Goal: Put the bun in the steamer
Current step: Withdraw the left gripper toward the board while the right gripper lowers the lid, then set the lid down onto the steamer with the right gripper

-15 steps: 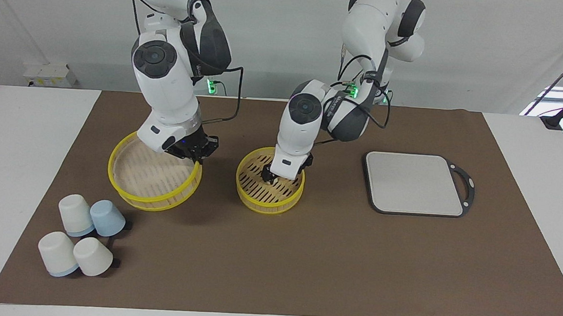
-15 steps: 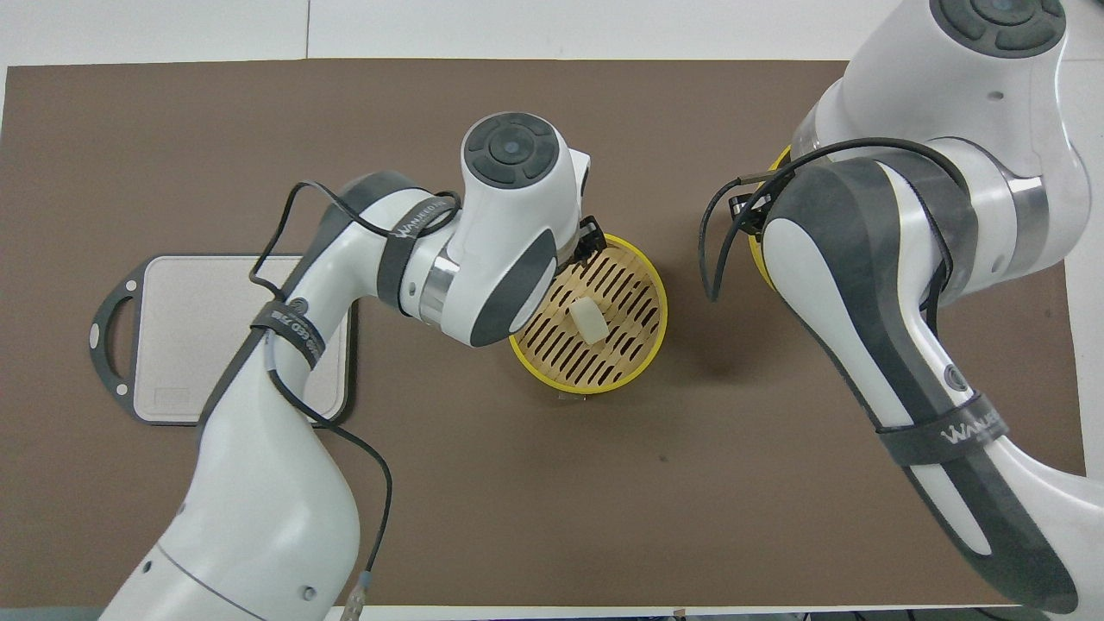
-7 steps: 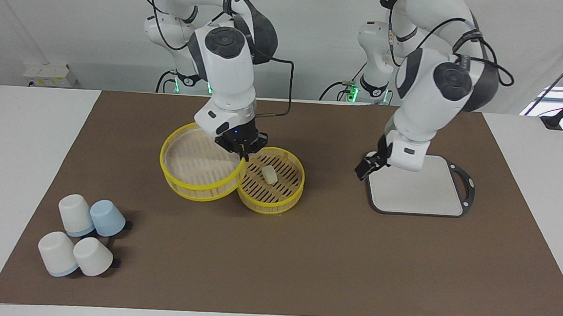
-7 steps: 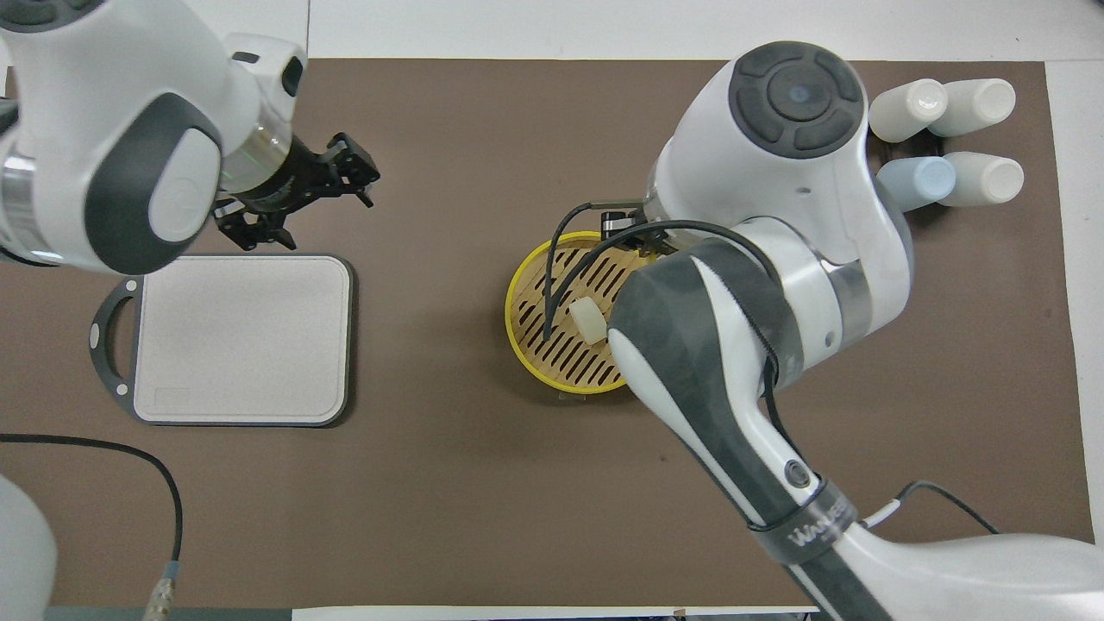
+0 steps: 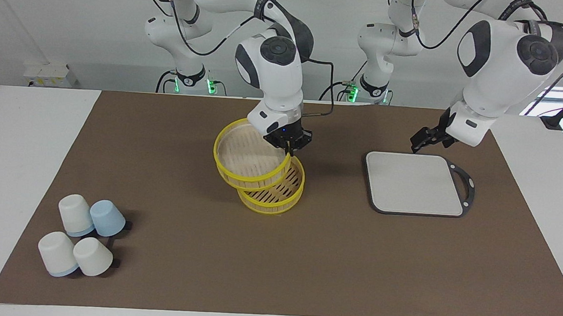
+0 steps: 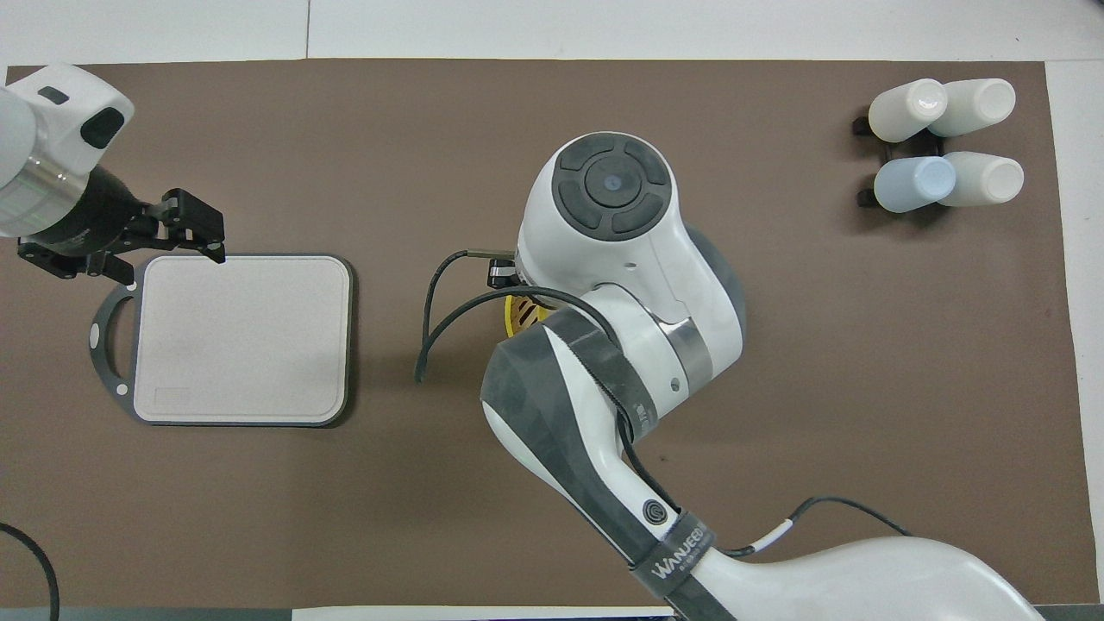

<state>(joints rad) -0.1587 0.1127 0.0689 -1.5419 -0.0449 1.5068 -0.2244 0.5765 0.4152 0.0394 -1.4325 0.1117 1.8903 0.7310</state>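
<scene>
Right tool (image 5: 289, 148) clenched on rim of yellow-rimmed pale wooden steamer top piece (image 5: 249, 158), tilted over slotted steamer basket (image 5: 279, 197) mid-surface. Small cream-white bun hidden, presumably inside basket. Top piece judged light, stiff; thin rim best hold. Left tool (image 5: 422, 141) released, still moving away over grey board's edge.

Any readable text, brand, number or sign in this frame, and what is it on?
"WANJEED": on the dark strap around the right arm's forearm, overhead view.
Nothing else readable: the small rectangular mark in a corner of the grey board is too faint to read.
The cups carry no lettering.
</scene>
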